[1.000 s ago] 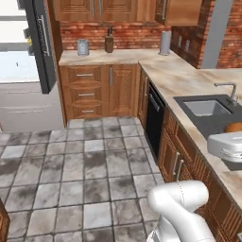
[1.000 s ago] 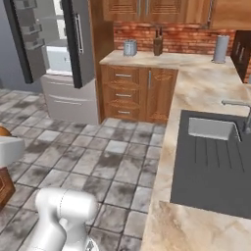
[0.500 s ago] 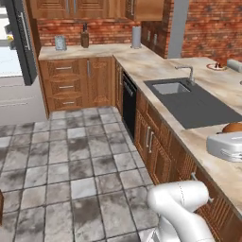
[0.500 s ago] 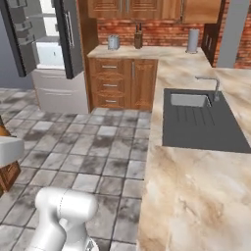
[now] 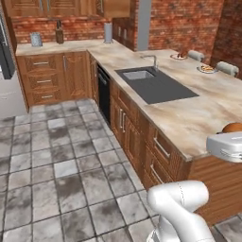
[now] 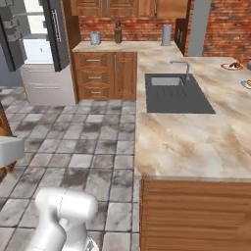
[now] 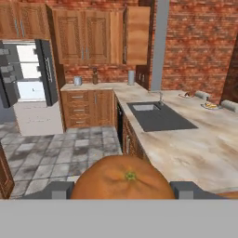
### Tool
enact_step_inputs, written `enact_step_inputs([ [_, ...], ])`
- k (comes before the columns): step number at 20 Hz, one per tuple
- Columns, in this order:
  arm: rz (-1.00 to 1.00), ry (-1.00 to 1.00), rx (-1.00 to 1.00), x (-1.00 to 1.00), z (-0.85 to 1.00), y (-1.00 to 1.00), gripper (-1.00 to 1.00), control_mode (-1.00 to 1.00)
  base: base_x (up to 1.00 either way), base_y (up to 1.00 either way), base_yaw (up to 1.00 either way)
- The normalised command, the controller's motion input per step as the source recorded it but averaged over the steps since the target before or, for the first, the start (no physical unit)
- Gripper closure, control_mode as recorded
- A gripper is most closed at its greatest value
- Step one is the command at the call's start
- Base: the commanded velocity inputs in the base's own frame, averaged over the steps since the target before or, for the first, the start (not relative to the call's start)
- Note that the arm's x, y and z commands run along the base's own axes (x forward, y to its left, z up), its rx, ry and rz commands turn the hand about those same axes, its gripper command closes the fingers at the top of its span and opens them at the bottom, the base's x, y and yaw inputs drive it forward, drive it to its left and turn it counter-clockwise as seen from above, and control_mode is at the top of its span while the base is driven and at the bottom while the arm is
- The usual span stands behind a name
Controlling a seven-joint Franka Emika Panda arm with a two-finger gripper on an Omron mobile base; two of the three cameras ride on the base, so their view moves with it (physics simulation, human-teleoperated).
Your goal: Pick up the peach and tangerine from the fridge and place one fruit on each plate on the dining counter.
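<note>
We see our gripper (image 7: 122, 189) clamped on the tangerine (image 7: 122, 179), fingers either side; plates (image 7: 211, 106) far across the dining counter (image 7: 195, 144), fridge (image 7: 28, 79) open at left

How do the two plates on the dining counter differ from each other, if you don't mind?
In the left base view, the farther plate sits nearer the sink, level with the faucet; the nearer plate sits farther from the counter's far edge. Both are small, round, shallow, and carry food. Neither holds fruit yet.
</note>
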Motion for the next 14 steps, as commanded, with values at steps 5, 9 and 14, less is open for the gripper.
enact_step_inputs([
  [5, 0.00, 0.00, 0.00, 0.00, 0.00, 0.00, 1.00, 1.00, -0.74, -0.76, -0.10],
  [9, 0.00, 0.00, 0.00, 0.00, 0.00, 0.00, 1.00, 1.00, -0.31, -1.00, 0.00],
  [14, 0.00, 0.00, 0.00, 0.00, 0.00, 0.00, 1.00, 1.00, -0.05, -1.00, 0.01],
])
